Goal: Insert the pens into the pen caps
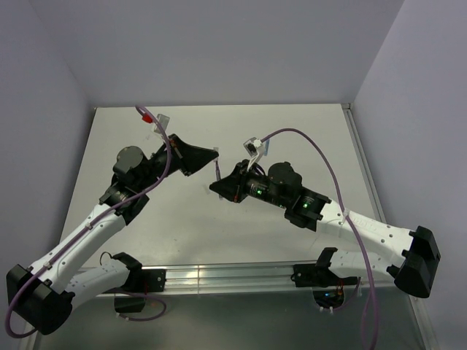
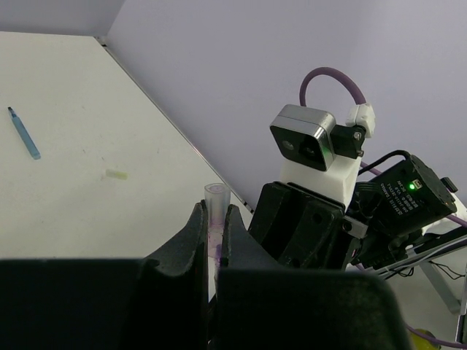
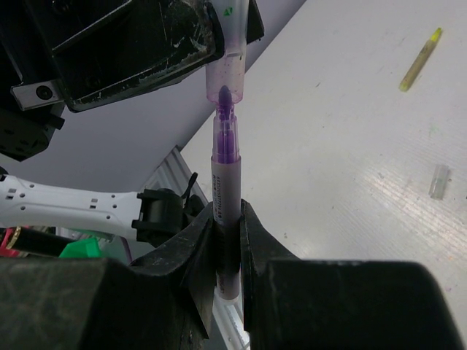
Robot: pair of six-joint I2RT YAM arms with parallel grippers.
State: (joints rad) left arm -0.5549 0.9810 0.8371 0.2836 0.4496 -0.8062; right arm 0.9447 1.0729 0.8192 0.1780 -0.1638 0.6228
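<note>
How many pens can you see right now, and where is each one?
3. The purple pen is clamped in the right end effector; the yellow pen and the blue pen lie loose on the table. None seems hidden.

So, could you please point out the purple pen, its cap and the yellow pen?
purple pen (image 3: pixel 225 182): right wrist view, mid-barrel.
cap (image 3: pixel 225 73): right wrist view, lower wall.
yellow pen (image 3: pixel 419 61): right wrist view, mid-barrel.
</note>
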